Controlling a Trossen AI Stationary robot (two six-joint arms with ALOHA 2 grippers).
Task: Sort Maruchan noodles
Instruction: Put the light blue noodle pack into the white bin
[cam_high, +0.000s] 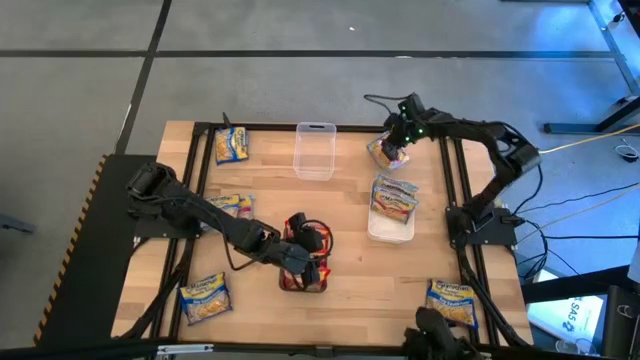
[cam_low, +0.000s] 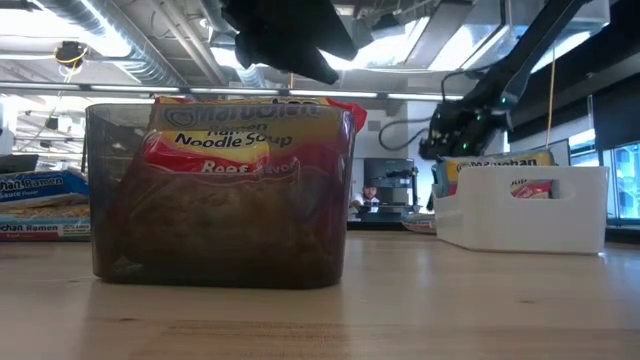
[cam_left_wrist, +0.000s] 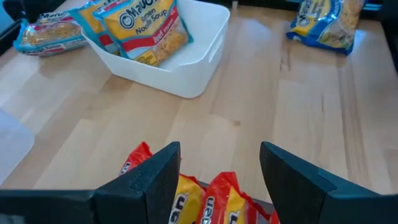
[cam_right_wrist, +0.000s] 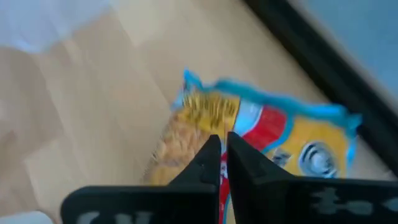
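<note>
High view: red-labelled packets (cam_high: 303, 268) are gathered in the grey bin (cam_high: 322, 285), evidently sorted by colour; above it the left gripper (cam_high: 297, 256) is held with fingers spread. Beyond it, a blue-edged packet (cam_high: 387, 150) lies under the right gripper (cam_high: 396, 140), near the white bin (cam_high: 380, 233).

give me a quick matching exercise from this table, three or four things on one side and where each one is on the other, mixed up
Things:
1. clear container
2. white container
3. dark container
4. right gripper

Places or states:
a. under the left gripper, red packets inside
b. holds pinkish-orange packets
c. no packets, far edge of the table
d. over a blue-edged packet

Pairs: 1-c, 2-b, 3-a, 4-d
</note>
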